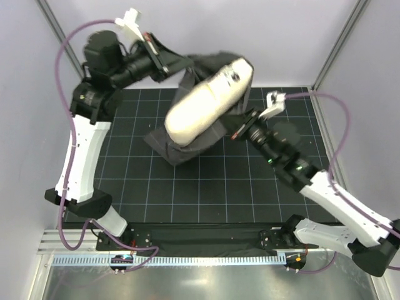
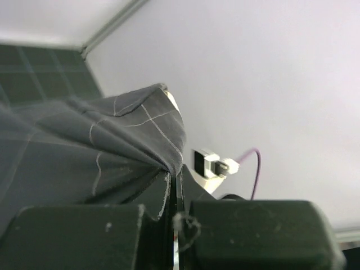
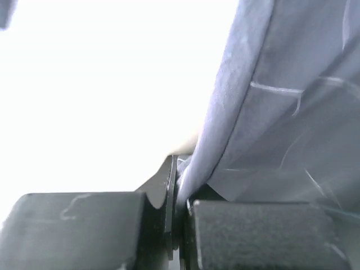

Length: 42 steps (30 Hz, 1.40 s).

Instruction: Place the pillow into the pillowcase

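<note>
The cream-white pillow (image 1: pixel 206 103) hangs tilted above the mat, its lower end inside the dark grey checked pillowcase (image 1: pixel 187 147), its upper end with a dark print sticking out. My left gripper (image 1: pixel 167 64) is shut on the pillowcase's edge (image 2: pixel 135 140) at the upper left. My right gripper (image 1: pixel 240 128) is shut on the opposite edge of the pillowcase (image 3: pixel 281 112) at the right. The case's bottom hangs above the mat. In the right wrist view the pillow is a white glare at the left.
The black gridded mat (image 1: pixel 187 187) covers the table. Frame posts stand at the back left (image 1: pixel 53 25) and back right (image 1: pixel 340 44). White walls enclose the back. A metal rail (image 1: pixel 187 259) runs along the near edge.
</note>
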{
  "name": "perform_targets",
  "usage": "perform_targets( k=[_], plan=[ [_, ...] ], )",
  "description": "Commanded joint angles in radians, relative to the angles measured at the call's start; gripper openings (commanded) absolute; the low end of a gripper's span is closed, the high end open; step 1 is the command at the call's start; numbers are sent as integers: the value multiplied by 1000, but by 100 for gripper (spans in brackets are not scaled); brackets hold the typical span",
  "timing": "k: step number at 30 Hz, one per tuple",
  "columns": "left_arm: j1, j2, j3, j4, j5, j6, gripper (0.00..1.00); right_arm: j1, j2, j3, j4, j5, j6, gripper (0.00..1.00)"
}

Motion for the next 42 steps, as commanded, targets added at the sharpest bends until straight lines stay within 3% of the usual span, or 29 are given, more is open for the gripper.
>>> perform_targets(
  k=[1,7,11,15,21,26,28,29,34,38,42],
  plan=[
    [112,-9,145,215,156,-165,0,-10,-72,380,-74,-139,-111,4],
    [280,-73,-11,602,273,-472,0,-22,53,954,-370,-67,-252,4],
    [284,-125,-108,763,279,-558,0,-21,127,1134,-462,-18,-303,4],
    [286,-133,-84,877,274,-667,0,-22,132,1093,-472,-4,-323,4],
    [286,-104,123,915,195,-773,0,-28,86,860,-351,-34,-299,4],
    [287,-99,171,929,99,-804,0,-29,52,817,-281,-64,-277,4],
    [287,-144,67,996,96,-799,0,-29,46,830,-252,-59,-281,4],
    [286,-180,-113,1022,93,-790,0,-29,56,852,-238,-53,-286,4],
    [286,-507,-586,1053,-42,-631,1,-29,199,1243,-260,-62,-334,4],
    [284,-610,-746,1058,-54,-588,1,-29,322,1462,-203,-73,-328,4],
    [281,-655,-794,1069,-77,-566,0,-30,323,1383,-157,-87,-305,4]
  ],
)
